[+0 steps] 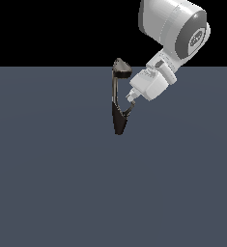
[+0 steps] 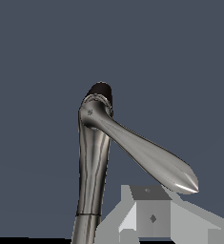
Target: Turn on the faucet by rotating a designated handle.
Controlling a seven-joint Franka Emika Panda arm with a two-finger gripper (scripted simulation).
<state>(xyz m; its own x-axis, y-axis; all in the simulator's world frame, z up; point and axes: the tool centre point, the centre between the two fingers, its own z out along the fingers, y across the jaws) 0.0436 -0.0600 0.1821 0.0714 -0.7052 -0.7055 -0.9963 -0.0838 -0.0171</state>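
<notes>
Turning the handle (image 1: 128,109) well means, I judge, pushing it sideways in a steady arc about the neck rather than pulling at it, with contact kept low on the prong so it does not slip off. The faucet (image 1: 118,96) stands upright near the middle of the grey floor (image 1: 52,183), toward its far edge. The pincer (image 1: 132,98) sits just beside the neck, on the exterior view's right, its tips right at the thin prong. How far it is spread I cannot tell; no grasp is visible, only likely contact.
</notes>
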